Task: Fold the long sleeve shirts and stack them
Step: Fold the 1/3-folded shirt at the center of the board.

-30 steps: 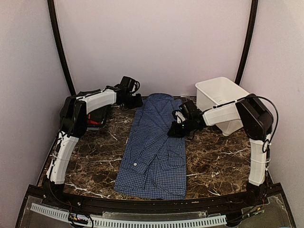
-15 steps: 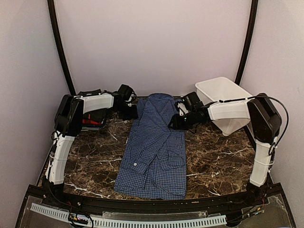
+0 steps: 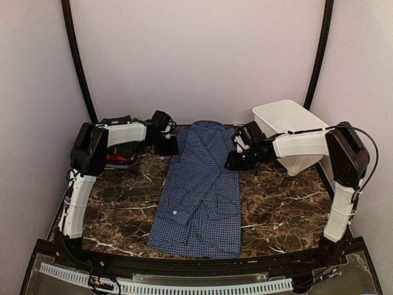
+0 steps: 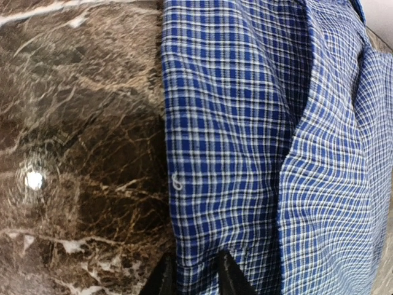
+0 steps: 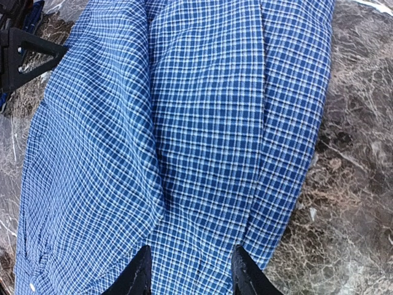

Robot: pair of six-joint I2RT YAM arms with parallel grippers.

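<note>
A blue shirt with a fine white check point(image 3: 202, 196) lies flat in the middle of the table, folded into a long strip with its collar at the far end. My left gripper point(image 3: 167, 145) is low at its upper left edge. In the left wrist view its tips point(image 4: 195, 276) stand a little apart astride the flat hem of the shirt point(image 4: 245, 123), pinching nothing. My right gripper point(image 3: 235, 161) hovers at the shirt's upper right edge, its jaws point(image 5: 190, 270) partly open over the cloth point(image 5: 184, 123). A dark and red cloth heap point(image 3: 118, 155) lies at the back left, mostly hidden by my left arm.
A white plastic basket point(image 3: 285, 123) stands at the back right, just behind my right forearm. Brown marble table top point(image 3: 279, 203) shows on both sides of the shirt. The left gripper's black finger point(image 5: 24, 55) shows at the top left of the right wrist view.
The right gripper has opened and shifted slightly back and to the right along the shirt's edge. The left gripper has come down and nearer, to the shirt's left hem.
</note>
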